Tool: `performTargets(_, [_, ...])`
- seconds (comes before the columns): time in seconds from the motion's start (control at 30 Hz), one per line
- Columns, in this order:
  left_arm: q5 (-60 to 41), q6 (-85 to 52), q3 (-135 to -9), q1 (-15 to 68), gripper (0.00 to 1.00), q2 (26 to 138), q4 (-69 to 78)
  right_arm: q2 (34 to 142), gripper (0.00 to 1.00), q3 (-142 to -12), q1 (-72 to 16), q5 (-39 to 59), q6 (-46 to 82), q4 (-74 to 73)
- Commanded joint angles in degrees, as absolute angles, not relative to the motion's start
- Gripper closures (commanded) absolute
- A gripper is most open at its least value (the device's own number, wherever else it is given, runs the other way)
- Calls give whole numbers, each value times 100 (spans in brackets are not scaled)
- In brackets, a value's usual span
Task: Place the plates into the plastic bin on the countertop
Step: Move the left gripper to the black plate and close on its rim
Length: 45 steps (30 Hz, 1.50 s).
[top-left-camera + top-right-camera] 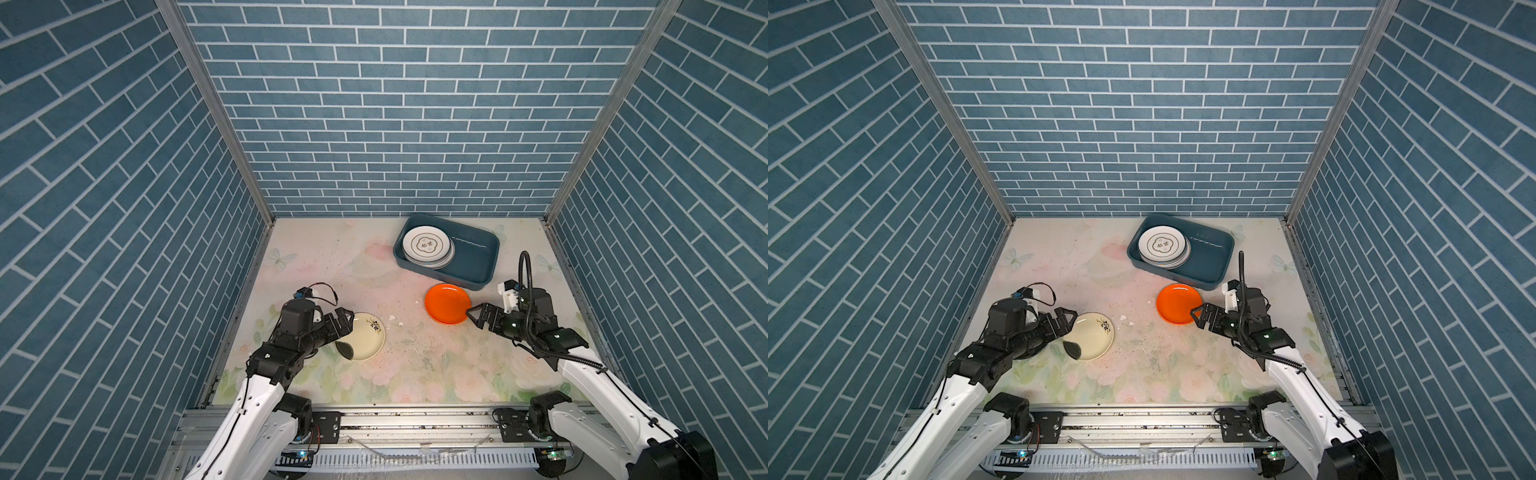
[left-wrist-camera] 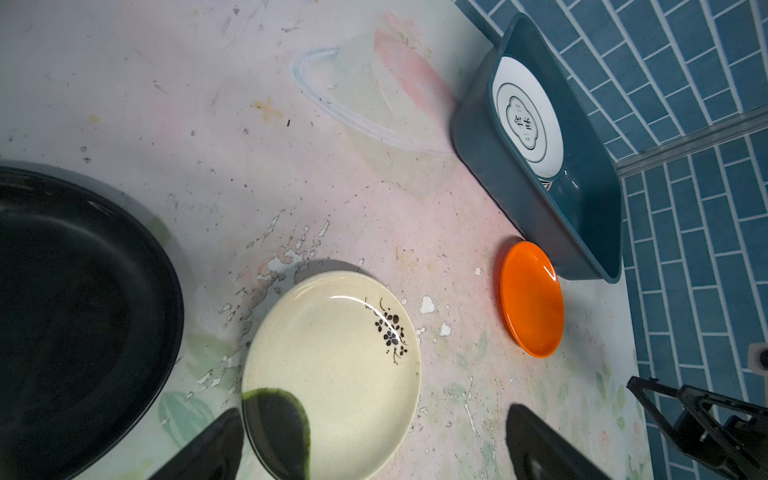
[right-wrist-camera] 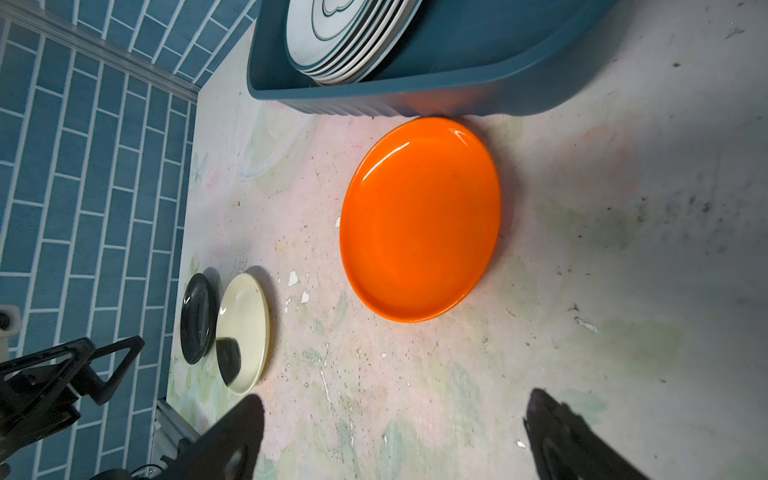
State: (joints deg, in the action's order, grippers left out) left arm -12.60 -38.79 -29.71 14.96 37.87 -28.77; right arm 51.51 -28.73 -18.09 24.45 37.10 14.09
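Plate stack [image 1: 426, 245] in bin [image 1: 478, 257], lone plate [image 1: 447, 309] before it, pair [image 3: 245, 316] front-L, not touching

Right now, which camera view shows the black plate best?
The left wrist view: the black plate is close and large there, though cut by the frame edge. The right wrist view shows it small, beside the cream plate. In both top views the left arm hides it.

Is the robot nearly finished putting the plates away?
More than halfway, it looks. Done: a stack of plates sits in the plastic bin. In hand: nothing; the left gripper is open by the cream plate, the right gripper open by the orange plate. Left: those two and the black plate, all on the countertop.
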Motion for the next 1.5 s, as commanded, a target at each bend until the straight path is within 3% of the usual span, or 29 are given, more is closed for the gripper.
performTargets(0.0, [-1122,-4041,-2809,1468,0,3735,-2756,5017,2,-2748,-1794,2689,3848,1242])
performTargets(0.53, [-1030,-4307,-2246,1468,1,3722,-2601,4927,3,-2479,-1802,2847,4069,1070])
performTargets(0.83, [1094,-4633,-2873,1447,0,3415,-4347,4972,3,-2485,-1799,2865,4078,1090])
performTargets(1.0, [1461,-4862,-2909,1148,0,3144,-4706,4890,3,-2492,-1800,2869,4063,1179])
performTargets(1.27, [1287,-5208,-2729,396,0,3155,-4887,4668,4,-2611,-1795,2777,3905,1585])
performTargets(1.47, [576,-5518,-2306,25,1,3376,-4324,4609,4,-2706,-1802,2819,3867,1757])
